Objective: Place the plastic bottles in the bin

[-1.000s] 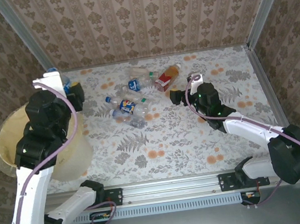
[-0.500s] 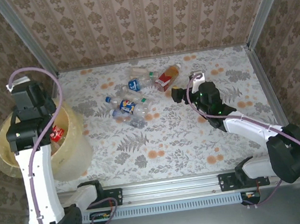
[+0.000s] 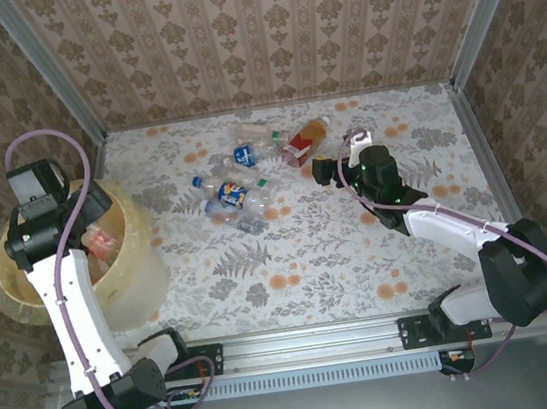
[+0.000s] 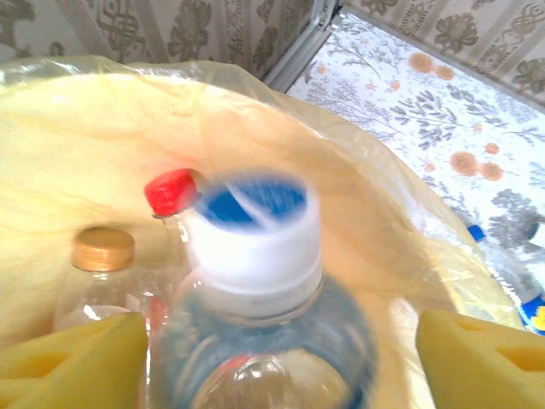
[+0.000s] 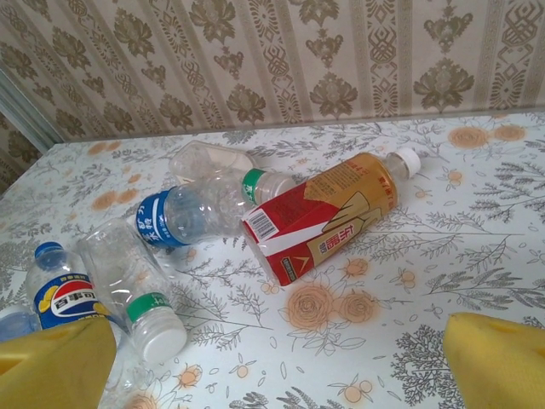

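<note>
My left gripper [image 4: 277,362] hangs over the bin [image 3: 7,285], open. Between its yellow pads [image 4: 72,358] a clear plastic bottle [image 4: 255,256] with a white and blue cap shows blurred, with a gap to the right pad. Below it in the lined bin [image 4: 94,145] lie a red-capped bottle [image 4: 173,189] and a gold-capped one [image 4: 102,249]. My right gripper [image 3: 325,170] is open well above the table with nothing in it. Ahead of it lies a red-labelled bottle [image 5: 328,217], with a blue-labelled one [image 5: 183,215] and a green-banded one [image 5: 136,290] to its left.
More bottles lie in a loose cluster [image 3: 232,195] mid-table, left of my right gripper. Patterned walls close the table at the back and sides. The bin stands off the table's left edge. Bare flowered tabletop [image 3: 361,253] stretches in front of the cluster.
My left arm has swung from the table's left edge to above the bin with a blue-labelled bottle. Its jaws have opened and the bottle is slipping out. The right arm barely moved.
</note>
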{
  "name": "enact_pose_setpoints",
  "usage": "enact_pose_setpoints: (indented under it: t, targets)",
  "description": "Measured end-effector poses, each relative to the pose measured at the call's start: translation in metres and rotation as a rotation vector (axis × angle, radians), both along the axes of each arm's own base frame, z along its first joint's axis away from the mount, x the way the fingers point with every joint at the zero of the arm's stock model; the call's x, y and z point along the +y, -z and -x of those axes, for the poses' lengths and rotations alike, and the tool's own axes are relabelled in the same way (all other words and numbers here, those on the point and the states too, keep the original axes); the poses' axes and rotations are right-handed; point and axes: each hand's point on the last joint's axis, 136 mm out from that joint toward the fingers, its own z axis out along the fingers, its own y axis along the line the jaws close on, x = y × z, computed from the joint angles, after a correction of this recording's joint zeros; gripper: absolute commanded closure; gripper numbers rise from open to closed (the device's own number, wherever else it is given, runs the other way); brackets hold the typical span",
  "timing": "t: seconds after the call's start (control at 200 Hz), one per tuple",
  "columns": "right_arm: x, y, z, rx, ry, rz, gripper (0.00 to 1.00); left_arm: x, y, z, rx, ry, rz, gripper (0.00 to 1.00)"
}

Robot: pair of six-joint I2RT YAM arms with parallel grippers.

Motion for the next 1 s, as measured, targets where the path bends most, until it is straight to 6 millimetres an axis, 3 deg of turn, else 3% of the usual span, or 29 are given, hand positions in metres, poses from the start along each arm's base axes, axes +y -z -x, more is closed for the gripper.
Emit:
enact_pose_setpoints:
  t: [0.36,0.73,1.0]
  targets:
    - [-0.001,0.003,0.001,0.019,0.006,-0.011,0.0,-0.013,-0.001,-0.003,-0.021,0.054,0.057,0.08]
    - [-0.004,0.003,0.0,0.026,0.025,-0.039,0.0,-0.041,-0.021,-0.01,-0.143,0.182,0.122,0.06]
    - [-0.008,0.004,-0.001,0.038,0.041,-0.06,0.0,-0.077,-0.027,-0.023,-0.18,0.308,0.133,0.0]
